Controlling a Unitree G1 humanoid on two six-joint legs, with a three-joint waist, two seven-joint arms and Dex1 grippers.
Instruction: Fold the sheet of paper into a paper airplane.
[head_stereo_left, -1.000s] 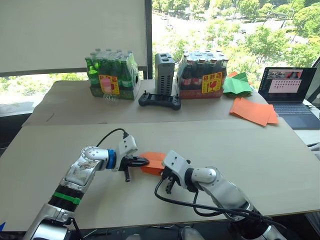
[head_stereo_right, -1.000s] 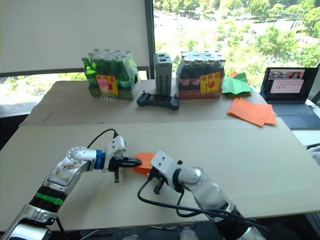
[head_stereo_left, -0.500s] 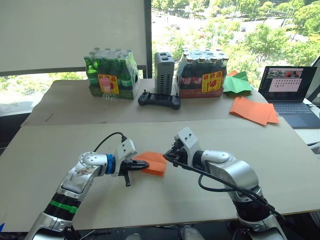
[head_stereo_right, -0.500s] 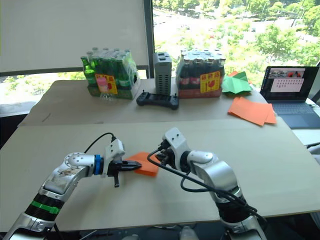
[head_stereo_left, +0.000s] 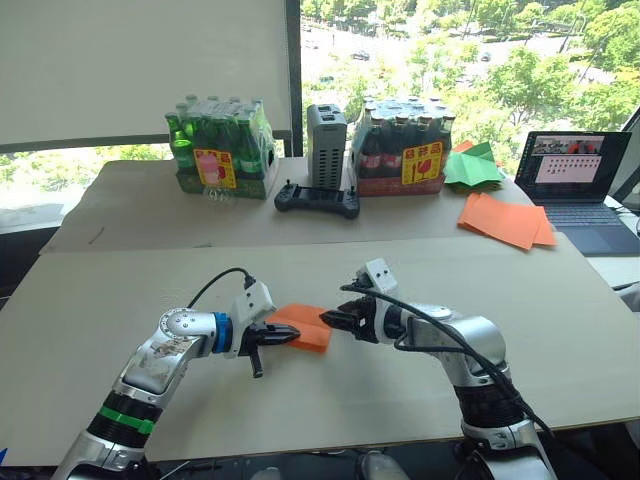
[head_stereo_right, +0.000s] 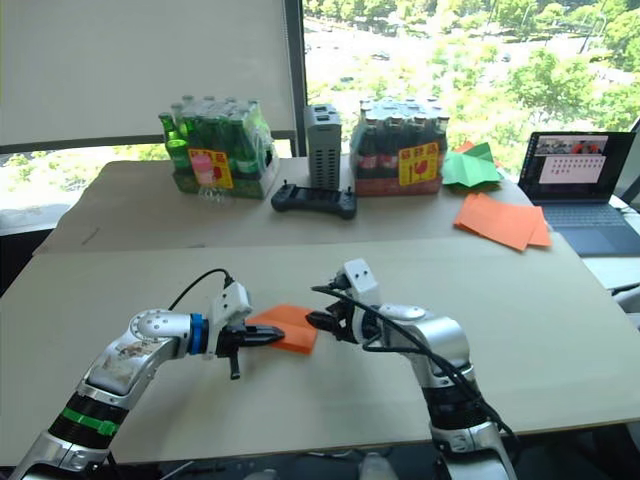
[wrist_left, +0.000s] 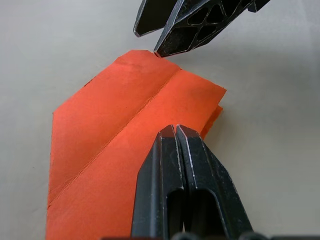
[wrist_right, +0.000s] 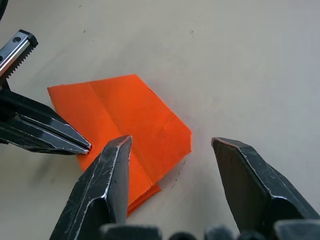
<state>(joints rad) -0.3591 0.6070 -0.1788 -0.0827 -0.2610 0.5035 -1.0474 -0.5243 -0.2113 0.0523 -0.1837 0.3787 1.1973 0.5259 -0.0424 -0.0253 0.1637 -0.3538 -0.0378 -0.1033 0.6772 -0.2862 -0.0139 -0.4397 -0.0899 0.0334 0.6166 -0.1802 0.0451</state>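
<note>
The sheet of paper (head_stereo_left: 303, 322) lies partly folded on the near table, orange, with a centre crease and one slanted corner (wrist_left: 100, 135). My left gripper (head_stereo_left: 292, 335) is shut, and its fingertips (wrist_left: 175, 134) rest on top of the paper's left part. My right gripper (head_stereo_left: 328, 320) stands open at the paper's right edge, pointing left toward the other gripper. In the right wrist view one of its fingers (wrist_right: 117, 165) overlaps the paper's edge (wrist_right: 135, 115) and the other finger is over bare table. Nothing is pinched between its jaws.
On the far table stand a pack of green bottles (head_stereo_left: 222, 150), a grey box (head_stereo_left: 327, 132), a pack of dark bottles (head_stereo_left: 402, 148) and a black controller (head_stereo_left: 318, 202). Green paper pieces (head_stereo_left: 474, 168), a pile of orange sheets (head_stereo_left: 507, 222) and a laptop (head_stereo_left: 575, 185) sit at the back right.
My right gripper has opened and its arm has swung up from the paper's near side to its right edge. The left gripper stays shut on top of the paper.
</note>
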